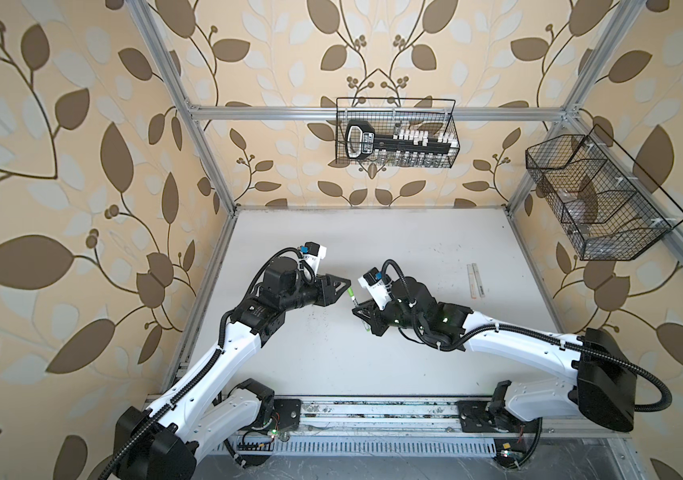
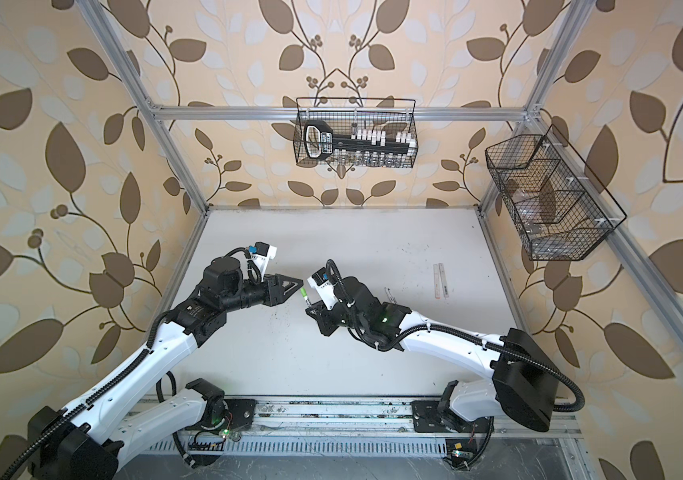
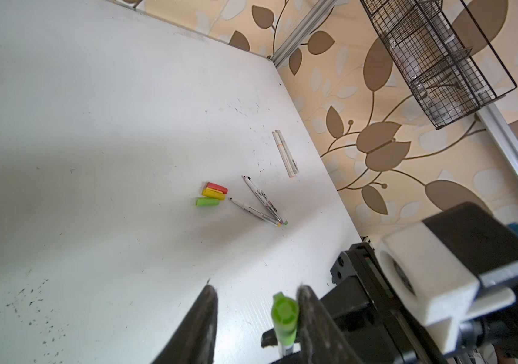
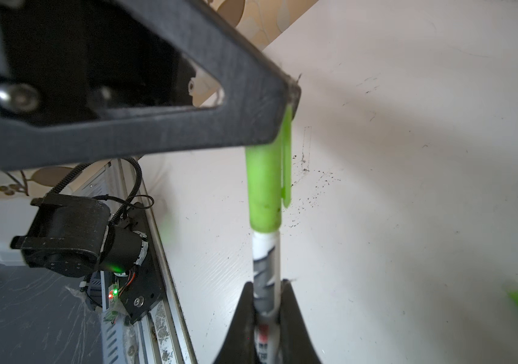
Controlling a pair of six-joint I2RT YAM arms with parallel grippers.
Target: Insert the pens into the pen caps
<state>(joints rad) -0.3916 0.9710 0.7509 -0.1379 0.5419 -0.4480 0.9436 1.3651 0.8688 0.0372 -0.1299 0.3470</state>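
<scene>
White pen [image 4: 265, 261] carrying a lime green cap [image 4: 264, 189] on its end, being held in the air above the white table [image 3: 94, 157], right gripper [image 4: 267, 302] fingers pinching its barrel, left gripper [image 3: 256, 290] fingers standing spread around the cap, three loose caps [image 3: 213, 193] lying well beyond.

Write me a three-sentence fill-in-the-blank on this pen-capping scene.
1. The right gripper is shut on a white pen whose cap is ____.
2. The left gripper stands with its jaws ____.
3. On the table, between the loose red cap and green cap, lies a ____ one.
Missing words: green; open; yellow.
</scene>
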